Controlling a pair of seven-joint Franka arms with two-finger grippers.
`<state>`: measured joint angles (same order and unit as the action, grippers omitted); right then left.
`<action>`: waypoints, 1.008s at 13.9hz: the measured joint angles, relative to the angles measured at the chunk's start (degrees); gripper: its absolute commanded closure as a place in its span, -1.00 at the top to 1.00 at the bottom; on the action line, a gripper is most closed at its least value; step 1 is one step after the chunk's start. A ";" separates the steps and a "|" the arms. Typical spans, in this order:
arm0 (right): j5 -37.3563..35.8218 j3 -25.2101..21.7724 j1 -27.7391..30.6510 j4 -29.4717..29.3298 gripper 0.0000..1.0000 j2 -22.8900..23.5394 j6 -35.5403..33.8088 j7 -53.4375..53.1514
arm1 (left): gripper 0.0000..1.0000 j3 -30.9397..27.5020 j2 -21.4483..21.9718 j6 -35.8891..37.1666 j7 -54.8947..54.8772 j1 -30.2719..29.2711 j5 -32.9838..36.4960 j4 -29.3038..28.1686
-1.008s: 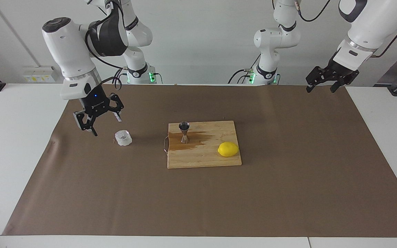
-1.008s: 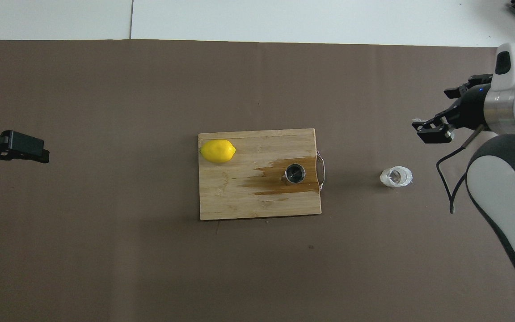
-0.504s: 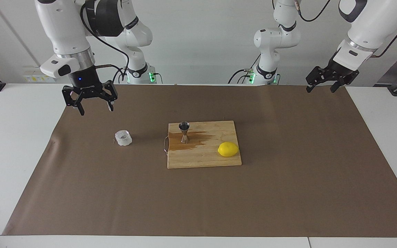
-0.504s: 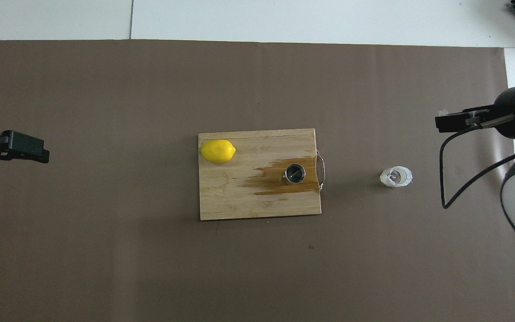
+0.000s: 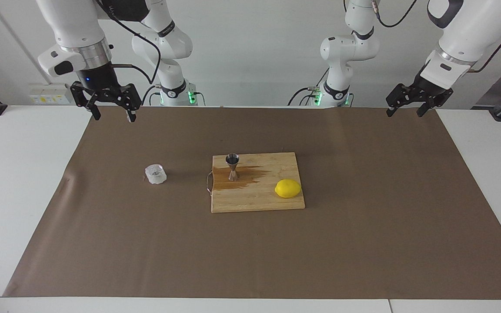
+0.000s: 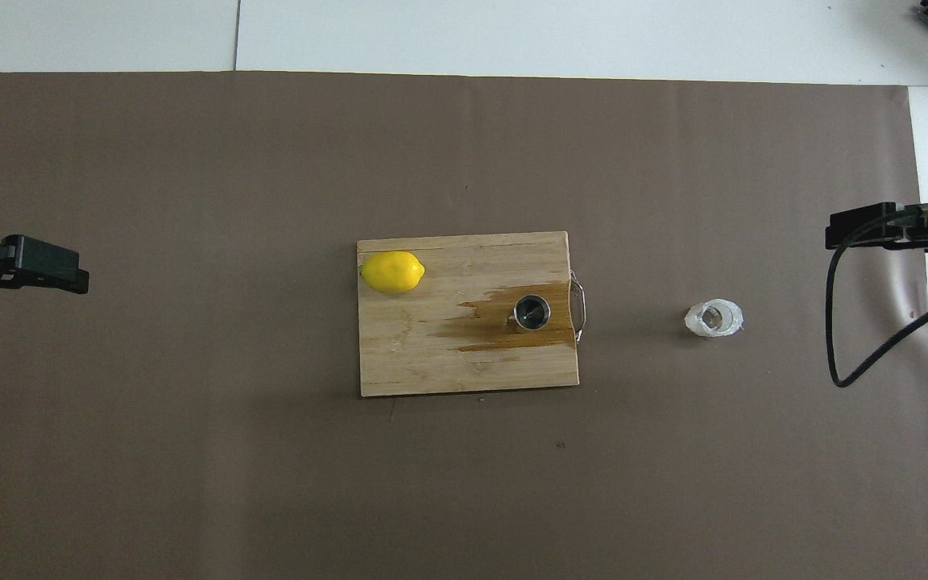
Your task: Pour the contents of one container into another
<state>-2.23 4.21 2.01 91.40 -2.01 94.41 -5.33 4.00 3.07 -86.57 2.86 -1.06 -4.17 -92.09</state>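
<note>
The small clear faceted cup (image 5: 155,174) stands upright on the brown mat, beside the cutting board toward the right arm's end; it also shows in the overhead view (image 6: 714,319). The steel hourglass jigger (image 5: 232,166) stands upright on the wooden cutting board (image 5: 255,198), in a wet brown stain; from overhead I see its round mouth (image 6: 532,312). My right gripper (image 5: 114,116) is open and empty, raised over the mat's edge by its base, well apart from the cup; only its tip (image 6: 863,229) shows overhead. My left gripper (image 5: 405,113) is open and empty and waits over the mat's other end (image 6: 57,270).
A yellow lemon (image 5: 288,188) lies on the board at the corner toward the left arm's end (image 6: 392,272). The board has a metal handle (image 6: 580,306) on the side facing the cup. The brown mat (image 5: 363,243) covers most of the white table.
My right gripper has risen and drawn back from beside the clear cup toward its base. The cup, jigger and lemon have not moved. The left arm has not moved.
</note>
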 measured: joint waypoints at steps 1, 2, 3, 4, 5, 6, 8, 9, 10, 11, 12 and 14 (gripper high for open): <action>0.00 0.02 -0.01 0.30 1.00 0.10 -0.12 -0.02 | 1.00 0.00 0.00 0.00 0.00 0.00 0.00 0.00; 0.00 0.05 -0.03 0.62 1.00 0.11 -0.12 -0.04 | 1.00 0.00 0.00 0.00 0.00 0.00 0.00 0.00; 0.00 0.10 -0.05 0.88 1.00 0.11 -0.12 -0.12 | 1.00 0.00 0.00 0.00 0.00 0.00 0.00 0.00; 0.00 0.14 -0.06 1.02 1.00 0.11 -0.13 -0.57 | 1.00 0.00 0.00 0.00 0.00 0.00 0.00 0.00; 0.00 0.18 -0.07 1.07 1.00 0.10 -0.14 -1.85 | 1.00 0.00 0.00 0.00 0.00 0.00 0.00 0.00; 0.00 0.21 -0.07 1.09 1.00 0.10 -0.16 -3.33 | 1.00 0.00 0.00 0.00 0.00 0.00 0.00 0.00; 0.01 0.27 -0.09 1.11 1.00 0.07 -0.79 -5.11 | 1.00 0.00 0.00 0.00 0.00 0.00 0.00 0.00; 0.01 0.31 -0.10 1.11 1.00 0.04 -1.60 -5.44 | 1.00 0.00 0.00 0.00 0.00 0.00 0.00 -0.01; 0.01 0.40 -0.11 1.12 1.00 -0.01 -2.44 -5.47 | 1.00 0.00 0.00 0.00 0.00 0.00 0.00 -0.01; 0.04 0.53 -0.12 1.12 1.00 -0.09 -3.21 -5.51 | 1.00 0.00 0.00 0.00 0.00 0.00 0.00 -0.01; 0.24 0.60 -0.12 1.12 1.00 -0.19 -3.82 -5.62 | 1.00 0.00 0.01 0.00 0.00 0.00 0.00 -0.01; 0.82 0.61 -0.12 1.11 1.00 -0.36 -4.34 -5.76 | 1.00 0.00 0.01 0.00 0.00 0.00 0.00 -0.01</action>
<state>-1.40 4.83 1.88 92.51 -2.37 90.07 -11.09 3.99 3.08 -86.57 2.86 -1.06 -4.17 -92.10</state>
